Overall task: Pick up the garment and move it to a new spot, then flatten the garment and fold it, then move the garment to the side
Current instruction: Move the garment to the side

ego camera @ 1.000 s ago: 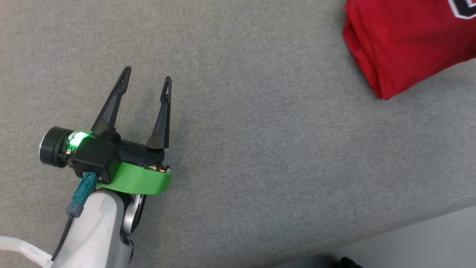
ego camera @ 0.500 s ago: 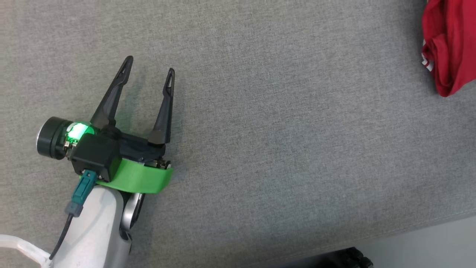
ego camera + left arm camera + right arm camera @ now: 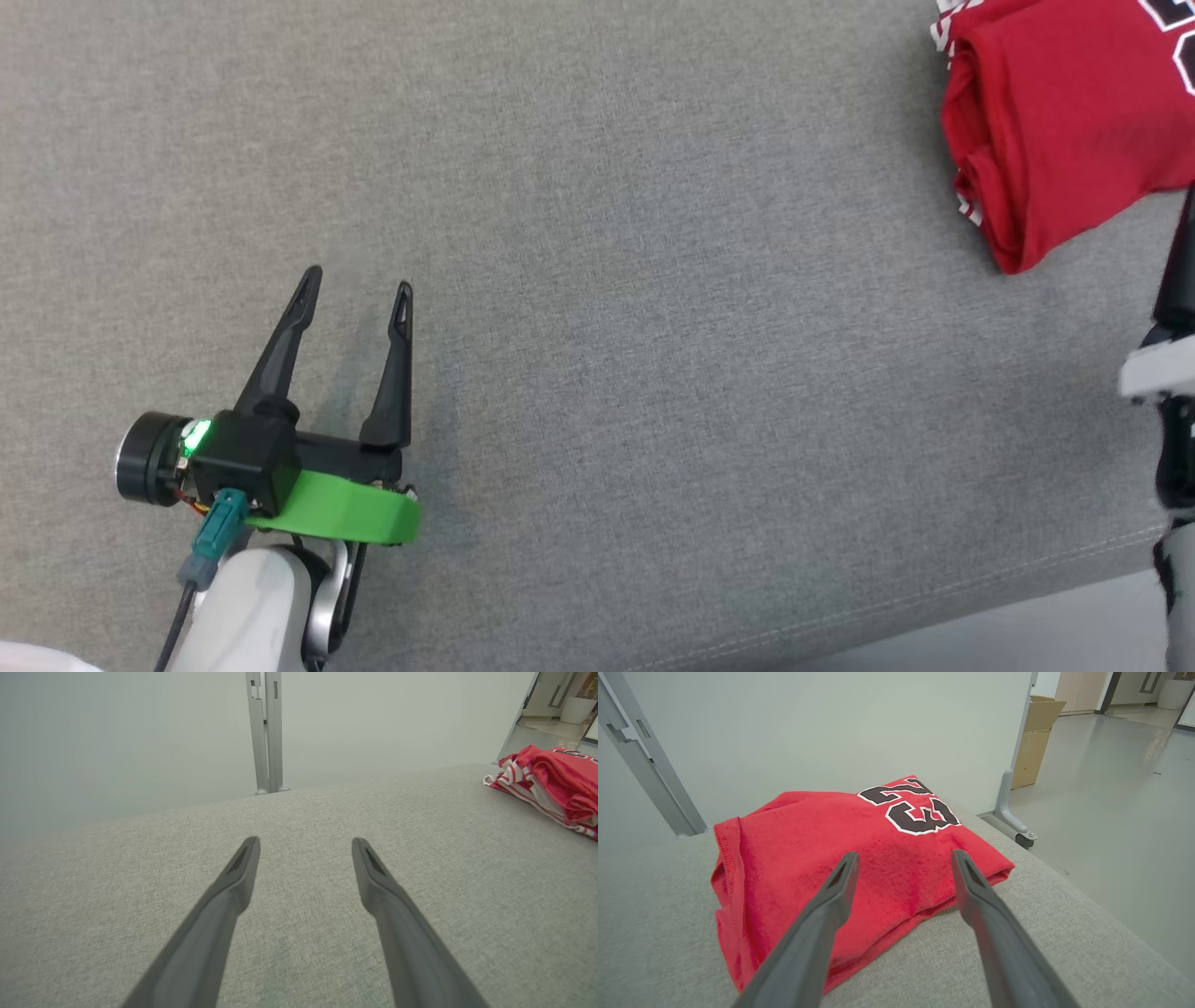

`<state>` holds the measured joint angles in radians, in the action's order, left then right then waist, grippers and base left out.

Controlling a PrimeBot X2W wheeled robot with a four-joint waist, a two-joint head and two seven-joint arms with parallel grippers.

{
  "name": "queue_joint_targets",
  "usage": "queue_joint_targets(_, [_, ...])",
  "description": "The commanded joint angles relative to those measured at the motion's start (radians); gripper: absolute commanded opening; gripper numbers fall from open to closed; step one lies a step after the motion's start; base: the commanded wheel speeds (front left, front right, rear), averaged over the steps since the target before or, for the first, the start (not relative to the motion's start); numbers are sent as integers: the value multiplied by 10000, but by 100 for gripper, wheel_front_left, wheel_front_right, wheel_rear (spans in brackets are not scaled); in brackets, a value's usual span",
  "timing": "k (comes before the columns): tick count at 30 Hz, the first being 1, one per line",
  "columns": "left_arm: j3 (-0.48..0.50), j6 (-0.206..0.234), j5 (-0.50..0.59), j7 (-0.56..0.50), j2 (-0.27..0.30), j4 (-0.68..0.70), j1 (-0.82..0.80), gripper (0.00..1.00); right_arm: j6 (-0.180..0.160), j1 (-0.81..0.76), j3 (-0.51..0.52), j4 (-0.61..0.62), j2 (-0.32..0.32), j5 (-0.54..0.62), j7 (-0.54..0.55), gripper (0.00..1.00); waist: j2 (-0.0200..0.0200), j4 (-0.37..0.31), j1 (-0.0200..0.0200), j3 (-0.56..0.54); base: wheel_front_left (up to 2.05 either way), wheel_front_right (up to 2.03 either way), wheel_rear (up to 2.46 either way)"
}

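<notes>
The red garment [image 3: 808,858] is lying folded at the right end of the cushion [image 3: 653,327]; the task is being judged nearly complete. The left gripper [image 3: 358,278] and right gripper [image 3: 904,854] are being held wide, empty.

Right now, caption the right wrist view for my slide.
Open right fingers point at a folded red jersey on a grey cushion.

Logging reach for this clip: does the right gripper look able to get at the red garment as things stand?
Probably yes. The right gripper is open, the folded garment lies just ahead of its fingers on the grey cushion, and nothing stands between them.
</notes>
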<state>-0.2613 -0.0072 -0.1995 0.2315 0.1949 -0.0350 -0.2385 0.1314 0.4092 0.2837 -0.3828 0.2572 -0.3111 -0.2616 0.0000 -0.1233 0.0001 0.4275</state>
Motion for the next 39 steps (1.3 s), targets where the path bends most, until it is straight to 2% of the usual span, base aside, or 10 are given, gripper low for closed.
queue_joint_targets(1, [46, 77, -163, 71, -76, -103, 243, 100, -16, -519, 1, 413, -256, 168, -38, 100, 0, -32, -1, -994, 0, 0, 0])
queue_joint_targets(7, [158, 221, -397, 180, -263, -430, 622, 100, -16, -2024, -525, 2081, -1259, 578, 163, 100, 0, 246, -1, -1640, 0, 0, 0])
queue_joint_targets(15, [494, 427, -633, 286, -364, -647, 896, 100, -16, -3436, -1211, 3851, -1907, 961, 747, 100, 0, 984, -1, -2120, 0, 0, 0])
queue_joint_targets(20, [711, 481, -768, 327, -372, -851, 1142, 100, -16, -3940, -1489, 4412, -2016, 1064, 1083, 100, 0, 1449, -1, -2487, 0, 0, 0])
queue_joint_targets(26, [871, 445, -903, 334, -420, -1025, 1562, 100, -16, -4439, -1721, 4716, -2045, 1261, 1449, 100, 0, 1684, -1, -3028, 0, 0, 0])
queue_joint_targets(39, [836, 211, -716, 332, -355, -1469, 2058, 100, -16, -5307, -1918, 5357, -2058, 1587, 2000, 100, 0, 1530, -1, -3579, 0, 0, 0])
